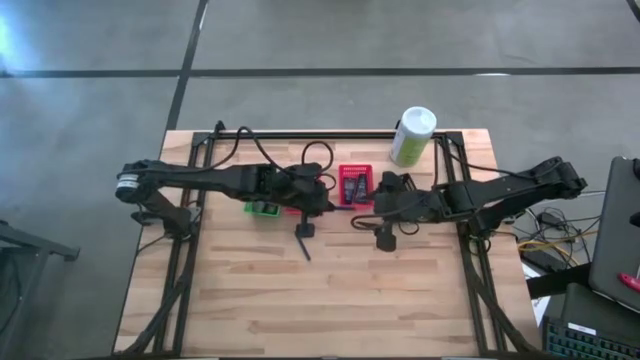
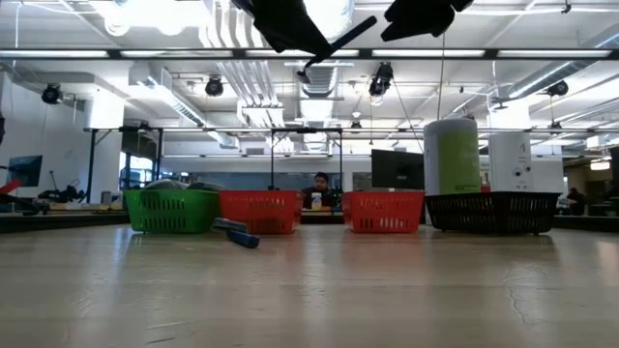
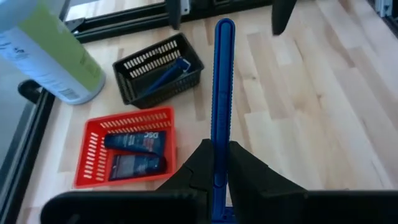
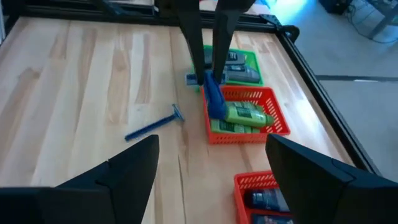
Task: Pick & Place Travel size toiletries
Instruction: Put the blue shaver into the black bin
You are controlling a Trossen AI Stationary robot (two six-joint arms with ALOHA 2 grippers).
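Left gripper (image 3: pixel 214 171) clamps a blue razor (image 3: pixel 221 93) over bare central table (image 1: pixel 330 290).

Counted three blue razors (image 3: pixel 224 93), several dark tubes (image 3: pixel 134 142), two red baskets (image 3: pixel 93 158), one green basket (image 4: pixel 254 65), one dark basket (image 3: pixel 143 59), one canister (image 3: pixel 56 62).

Whole light wooden slatted table (image 1: pixel 330 290) is taken in from directly overhead, at a distance. Low view is set at tabletop level, facing across toward the room. Left wrist view is aimed obliquely across the table, taking in a red plastic mesh basket holding dark flat tubes (image 3: pixel 127 154). The same basket (image 1: pixel 355 184) is shared with the overhead and right wrist views (image 4: pixel 264 199).
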